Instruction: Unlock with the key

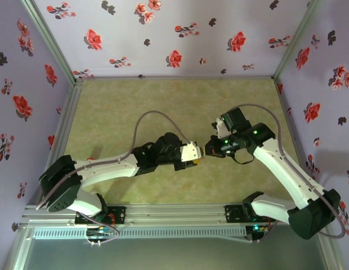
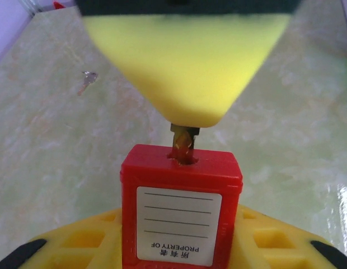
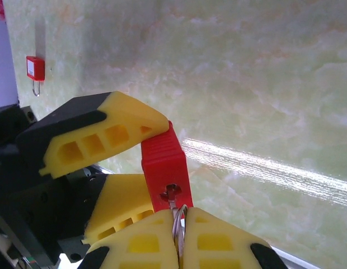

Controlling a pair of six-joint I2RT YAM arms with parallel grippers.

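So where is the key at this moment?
In the left wrist view the key sits in the keyhole of the red padlock, pinched by the right tool; the left tool holds the padlock.

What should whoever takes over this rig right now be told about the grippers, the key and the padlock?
Left gripper: shut on the red padlock, its keyhole facing the right gripper.
Right gripper: shut on the key.
Done: the key's tip is in the keyhole.
To do: probably push it home, turn it and free the shackle. Whether it has been turned cannot be told.
A second small red padlock lies apart on the table.
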